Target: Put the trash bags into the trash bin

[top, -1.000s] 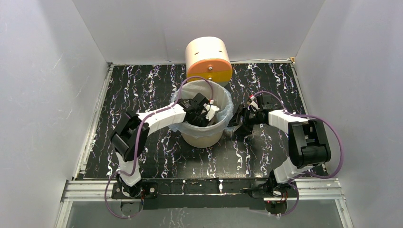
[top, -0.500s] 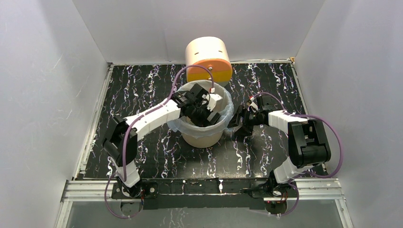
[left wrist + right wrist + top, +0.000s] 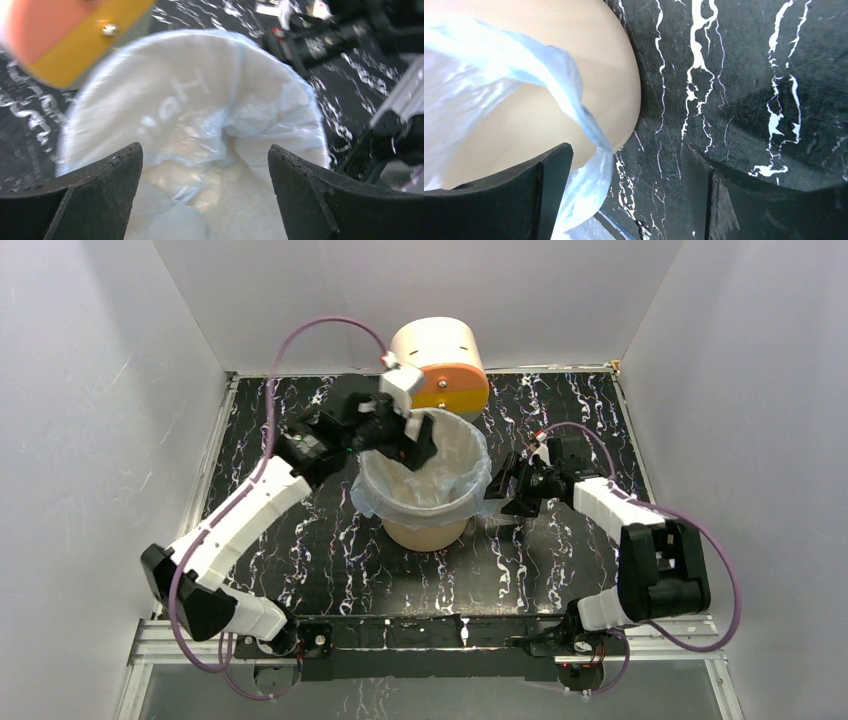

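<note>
The mouth of the trash bin (image 3: pixel 425 530), lined by the trash bag (image 3: pixel 472 462), is unblocked across its middle and front. The left gripper (image 3: pixel 412 445) hangs over its back-left rim. The orange-fronted cylinder (image 3: pixel 437 365) stands close behind, and the right gripper (image 3: pixel 506 492) is just beside its right wall.

Left arm (image 3: pixel 240 515) is stretching far forward and inward, elbow sitting low at the left, wrist tipping down. Left claw (image 3: pixel 412 445) is pointing inward with a slight downward slant, jaws standing wide apart and pinching nothing, its dark fingers (image 3: pixel 100 190) showing at both lower corners of the wrist view. Right arm (image 3: pixel 605 502) is folding at the elbow, forearm aiming inward. Right claw (image 3: pixel 508 495) is gaping wide too, clamping nothing.
</note>
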`<state>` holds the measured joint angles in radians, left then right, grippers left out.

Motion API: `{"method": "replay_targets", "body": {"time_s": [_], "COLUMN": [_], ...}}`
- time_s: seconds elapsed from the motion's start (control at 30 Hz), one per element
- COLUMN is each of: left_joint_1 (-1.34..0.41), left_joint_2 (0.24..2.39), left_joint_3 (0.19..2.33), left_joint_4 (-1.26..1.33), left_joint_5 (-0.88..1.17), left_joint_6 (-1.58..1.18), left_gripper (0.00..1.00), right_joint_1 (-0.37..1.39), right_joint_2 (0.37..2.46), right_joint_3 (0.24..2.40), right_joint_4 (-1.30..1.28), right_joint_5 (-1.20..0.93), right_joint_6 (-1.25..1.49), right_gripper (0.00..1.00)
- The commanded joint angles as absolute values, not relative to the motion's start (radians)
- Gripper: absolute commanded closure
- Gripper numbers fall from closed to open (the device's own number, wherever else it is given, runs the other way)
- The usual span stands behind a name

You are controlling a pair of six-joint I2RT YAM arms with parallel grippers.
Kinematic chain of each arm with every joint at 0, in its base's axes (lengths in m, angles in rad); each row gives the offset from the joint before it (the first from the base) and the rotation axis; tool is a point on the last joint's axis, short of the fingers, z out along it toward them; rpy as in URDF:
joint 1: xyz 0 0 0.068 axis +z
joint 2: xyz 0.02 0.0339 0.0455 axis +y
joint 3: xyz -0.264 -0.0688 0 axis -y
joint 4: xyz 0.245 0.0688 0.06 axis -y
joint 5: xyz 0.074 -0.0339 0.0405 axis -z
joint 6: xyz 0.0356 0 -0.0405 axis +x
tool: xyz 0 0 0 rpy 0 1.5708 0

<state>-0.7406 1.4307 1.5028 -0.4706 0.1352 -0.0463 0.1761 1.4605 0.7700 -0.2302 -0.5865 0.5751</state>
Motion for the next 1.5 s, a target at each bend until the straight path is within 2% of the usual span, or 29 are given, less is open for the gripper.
{"method": "replay_targets", "body": {"time_s": [0.0,0.1,0.17,0.23,0.33,0.4,0.57,0.7,0.87,1.03,1.23,1.47], "left_joint_1": [-0.532,-0.371,-0.27,-0.115,0.157,0.217,0.218,0.179,0.024,0.019,-0.018,-0.074], "left_joint_2": [1.319,1.262,1.261,1.246,1.199,1.176,1.13,1.149,1.264,1.269,1.339,1.37], "left_joint_3": [1.508,1.492,1.505,1.425,1.195,1.029,0.67,0.553,0.564,0.584,0.547,0.515], "left_joint_4": [-0.404,-0.386,-0.472,-0.481,-0.355,-0.24,0.205,0.414,0.415,0.282,0.315,0.47], "left_joint_5": [0.194,0.246,0.209,0.21,0.476,0.642,0.882,0.923,0.86,0.697,0.715,0.703], "left_joint_6": [-0.138,-0.162,-0.173,-0.217,-0.345,-0.417,-0.68,-0.787,-0.74,-0.693,-0.679,-0.752], "left_gripper": [0.07,0.07,0.07,0.07,0.07,0.08,0.11,0.11,0.12,0.16,0.2,0.19], "right_joint_1": [0.173,0.172,0.171,0.169,0.169,0.169,0.167,0.167,0.167,0.167,0.167,0.167], "right_joint_2": [1.344,1.299,1.276,1.256,1.237,1.236,1.257,1.289,1.321,1.338,1.337,1.347], "right_joint_3": [0.784,0.79,0.799,0.803,0.8,0.805,0.81,0.802,0.793,0.797,0.771,0.78], "right_joint_4": [-0.237,-0.256,-0.279,-0.29,-0.287,-0.29,-0.267,-0.221,-0.181,-0.206,-0.208,-0.206], "right_joint_5": [-0.491,-0.435,-0.405,-0.374,-0.356,-0.349,-0.403,-0.509,-0.597,-0.645,-0.632,-0.65], "right_joint_6": [0.583,0.58,0.571,0.571,0.572,0.572,0.587,0.621,0.65,0.64,0.645,0.662], "right_gripper": [0.1,0.08,0.07,0.07,0.07,0.07,0.06,0.07,0.07,0.1,0.09,0.09]}}
